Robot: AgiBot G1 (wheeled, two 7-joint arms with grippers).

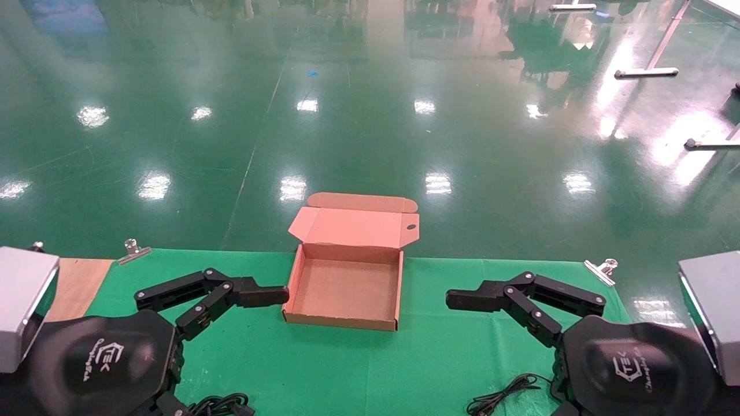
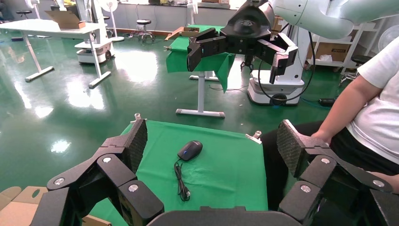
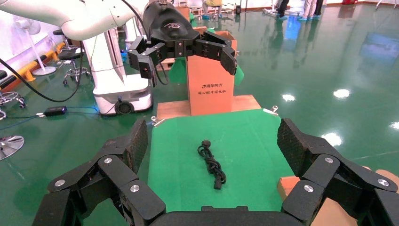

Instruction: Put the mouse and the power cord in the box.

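Small glossy black oval mouse, light, slick, grasp across its sides; limp black twisted power cord, pinch mid-bunch; open tan cardboard box between left tool and right tool, both wide open, empty

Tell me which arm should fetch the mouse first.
Right. The mouse lies on the robot's right side, its thin cable beside the right gripper, whose fingers are open. The left gripper sits by the power cord instead.

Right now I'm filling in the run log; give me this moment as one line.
box: open, empty | mouse: on cloth | power cord: on cloth | left pincer: open, beside box | right pincer: open, beside box
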